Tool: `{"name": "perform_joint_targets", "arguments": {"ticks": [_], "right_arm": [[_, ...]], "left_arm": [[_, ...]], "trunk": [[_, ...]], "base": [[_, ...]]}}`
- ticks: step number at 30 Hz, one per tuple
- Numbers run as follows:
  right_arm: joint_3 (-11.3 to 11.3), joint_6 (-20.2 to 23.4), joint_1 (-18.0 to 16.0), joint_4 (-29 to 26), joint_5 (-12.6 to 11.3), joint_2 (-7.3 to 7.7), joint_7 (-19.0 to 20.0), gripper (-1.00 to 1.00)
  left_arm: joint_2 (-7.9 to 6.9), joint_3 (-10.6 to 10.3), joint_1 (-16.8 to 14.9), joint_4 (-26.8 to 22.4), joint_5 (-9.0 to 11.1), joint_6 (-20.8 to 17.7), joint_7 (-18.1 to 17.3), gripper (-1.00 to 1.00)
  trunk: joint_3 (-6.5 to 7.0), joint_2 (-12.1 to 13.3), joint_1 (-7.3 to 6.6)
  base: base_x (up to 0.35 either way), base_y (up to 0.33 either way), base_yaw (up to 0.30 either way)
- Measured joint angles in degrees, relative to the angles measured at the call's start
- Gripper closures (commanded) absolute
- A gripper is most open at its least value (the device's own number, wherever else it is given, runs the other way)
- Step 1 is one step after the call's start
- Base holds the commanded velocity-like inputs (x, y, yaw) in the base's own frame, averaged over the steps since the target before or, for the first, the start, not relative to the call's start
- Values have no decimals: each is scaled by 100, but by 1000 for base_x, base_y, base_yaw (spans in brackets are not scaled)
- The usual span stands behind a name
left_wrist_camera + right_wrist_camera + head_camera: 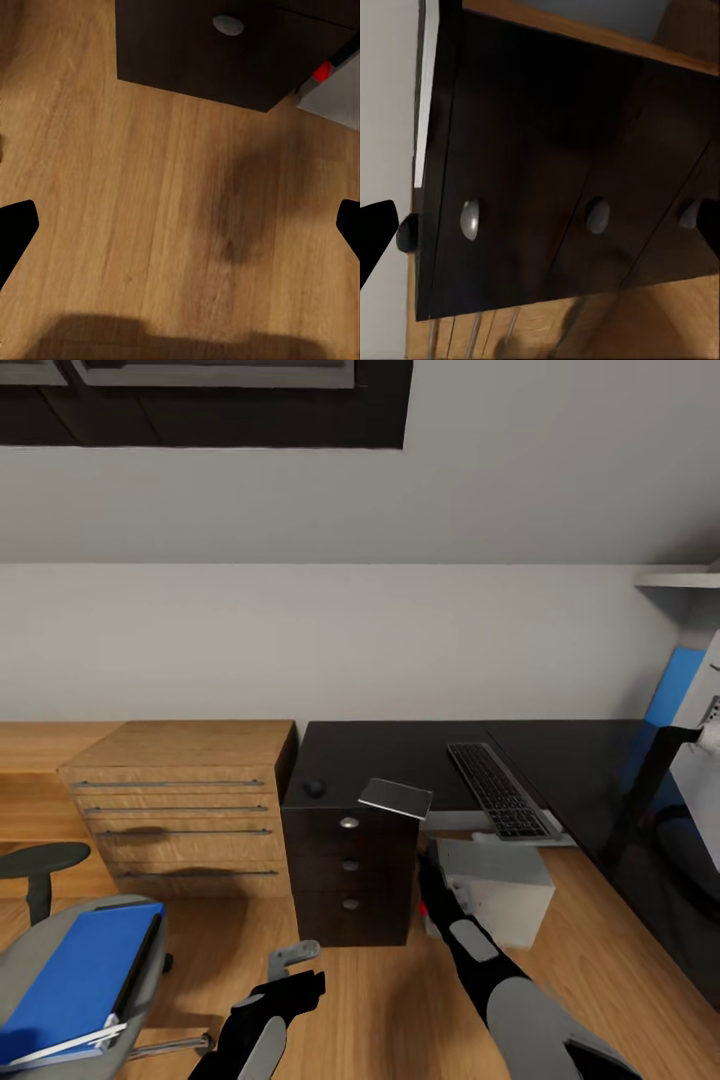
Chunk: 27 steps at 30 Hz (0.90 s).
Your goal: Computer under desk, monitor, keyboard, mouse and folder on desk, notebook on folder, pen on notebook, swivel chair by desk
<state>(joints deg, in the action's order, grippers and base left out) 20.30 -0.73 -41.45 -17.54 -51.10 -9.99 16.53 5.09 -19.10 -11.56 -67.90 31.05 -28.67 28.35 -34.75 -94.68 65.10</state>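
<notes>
No text, label, brand, number or sign can be read anywhere.

One black desk (pixel 400 755) carries one keyboard (pixel 497 789), one mouse (pixel 315 787) and one grey notebook (pixel 395 798). Its drawer unit (pixel 348 880) shows three silver knobs. One oak cabinet (pixel 180 810) has four handles. One blue folder (pixel 75 980) lies on one swivel chair (pixel 30 960). One computer (pixel 505 890) stands on the floor.

The swivel chair (pixel 60 970) is cut off at the head view's lower left corner, and so is the blue folder (pixel 75 980) lying on its seat. The computer (pixel 500 890) is partly hidden behind the right arm. On the desk (pixel 400 755), the monitor (pixel 655 800) runs off the right edge.
</notes>
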Motion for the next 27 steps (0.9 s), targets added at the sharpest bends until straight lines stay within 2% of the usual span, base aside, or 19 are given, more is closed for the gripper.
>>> {"name": "perform_joint_targets", "arguments": {"ticks": [2, 4, 5, 6, 7, 10, 11, 14, 18, 21, 26, 27], "right_arm": [[6, -166, 5, 182, 188, 0, 5, -100], [7, -466, 37, 434, 529, 38, 9, -100], [10, -768, 121, 630, 919, 75, 5, -100], [8, -947, 183, 740, 1164, 91, 2, -100], [3, -1274, 300, 936, 1613, 114, -9, -100], [-37, -1741, 463, 1185, 2230, 132, -23, -100], [-43, -2008, 539, 1313, 2584, 137, -31, -100], [-18, -2356, 633, 1483, 3062, 147, -50, -100], [-10, -2777, 834, 1644, 3415, 202, -74, -100], [-11, -2965, 989, 1687, 3508, 279, -82, -100], [-7, -3152, 1215, 1717, 3575, 455, -140, -100], [0, -3189, 1296, 1722, 3582, 537, -181, -100]], "left_arm": [[-2, 0, 0, -2, 0, 0, -1, -100], [-4, -6, 0, -1, -1, 0, 0, -100], [-3, -16, 0, -1, 1, 1, -1, -100], [-2, -25, 0, 1, 2, 3, -3, -100], [2, -38, 0, 11, 8, 5, -4, -100], [4, -55, 0, 75, 16, 8, -10, -100], [7, -63, 0, 172, 17, 11, -12, -100], [8, -89, 0, 389, 17, 18, -18, -100], [10, -114, 1, 850, 13, 52, -22, -100], [15, -150, 0, 1199, 5, 241, -22, -100], [13, -401, 1, 1866, 12, 1085, -25, -100], [10, -546, 1, 2122, 20, 1477, -29, -100]], "trunk": [[36, 80, -44], [72, 160, -88], [89, 201, -110], [107, 241, -132], [125, 281, -154], [179, 401, -220], [197, 441, -242], [251, 562, -308], [323, 722, -395], [377, 843, -461], [467, 1043, -571], [484, 1083, -593]], "base": [[0, 0, 0], [0, 0, 0], [0, 0, 0], [0, 0, 0], [0, 0, 0], [0, 0, 0], [0, 0, 0], [0, 0, 0], [0, 0, 0], [0, 0, 0], [0, 0, 0], [0, 0, 0]]}}
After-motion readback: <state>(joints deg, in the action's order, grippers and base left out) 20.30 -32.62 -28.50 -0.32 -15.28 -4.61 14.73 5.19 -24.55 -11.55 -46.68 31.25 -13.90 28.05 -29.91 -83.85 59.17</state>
